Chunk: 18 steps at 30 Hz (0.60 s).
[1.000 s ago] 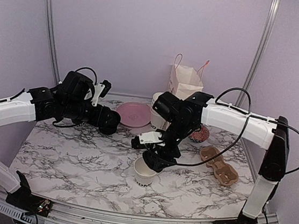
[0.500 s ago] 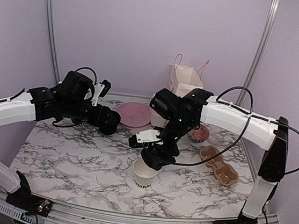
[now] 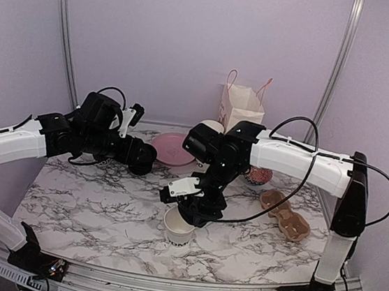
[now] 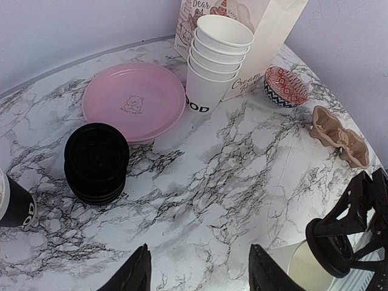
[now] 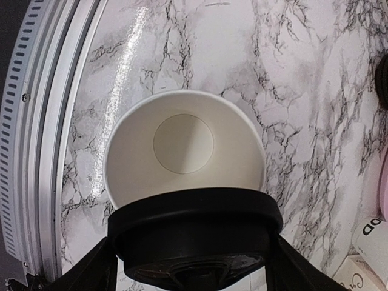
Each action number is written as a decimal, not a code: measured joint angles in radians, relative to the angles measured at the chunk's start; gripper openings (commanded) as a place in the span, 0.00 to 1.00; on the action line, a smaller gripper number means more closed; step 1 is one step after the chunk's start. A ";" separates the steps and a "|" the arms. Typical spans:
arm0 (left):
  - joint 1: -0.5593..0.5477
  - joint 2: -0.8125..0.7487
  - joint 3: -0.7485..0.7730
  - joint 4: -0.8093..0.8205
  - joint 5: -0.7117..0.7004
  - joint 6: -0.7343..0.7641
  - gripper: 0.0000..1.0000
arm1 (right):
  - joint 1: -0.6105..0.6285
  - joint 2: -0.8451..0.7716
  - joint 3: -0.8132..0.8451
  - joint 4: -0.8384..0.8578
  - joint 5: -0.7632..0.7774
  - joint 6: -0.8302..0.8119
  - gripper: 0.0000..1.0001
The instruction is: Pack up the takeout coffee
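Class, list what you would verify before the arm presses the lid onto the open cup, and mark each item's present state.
1. Black dome lid held in right pincer: ok.
2. White paper cup upright, mouth open: ok.
3. Lid centred over cup: not ok, in the wrist view it overlaps one edge only.
4. Lid level: cannot tell.
5. Left pincer open, apart from cup: ok.
6. Pulp cup carrier wells vacant: ok.

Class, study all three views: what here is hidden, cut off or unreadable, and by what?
- Right wrist view: near rim of the cup, behind the lid held by the right gripper.
- Top view: lettering on that cup, too small to read.
- Left wrist view: dark cup, cut by the left edge; bag print, partly behind the stacked cups.
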<state>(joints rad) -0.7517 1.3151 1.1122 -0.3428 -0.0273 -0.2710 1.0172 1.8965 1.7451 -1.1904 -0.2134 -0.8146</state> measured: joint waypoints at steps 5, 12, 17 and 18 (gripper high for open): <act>0.000 0.000 0.000 0.000 0.000 0.003 0.56 | 0.000 0.002 0.024 0.000 0.004 0.000 0.64; 0.005 0.000 0.000 0.000 0.000 0.006 0.56 | 0.026 0.002 0.040 0.000 0.012 0.000 0.64; 0.006 0.000 0.000 0.000 0.000 0.006 0.56 | 0.040 0.013 0.064 -0.002 0.013 0.000 0.64; 0.006 0.000 0.000 0.000 0.000 0.006 0.56 | 0.040 0.017 0.071 -0.003 0.014 0.000 0.64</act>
<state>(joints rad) -0.7460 1.3155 1.1122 -0.3428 -0.0269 -0.2649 1.0576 1.9137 1.8156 -1.1938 -0.1997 -0.8143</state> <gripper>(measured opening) 0.557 0.770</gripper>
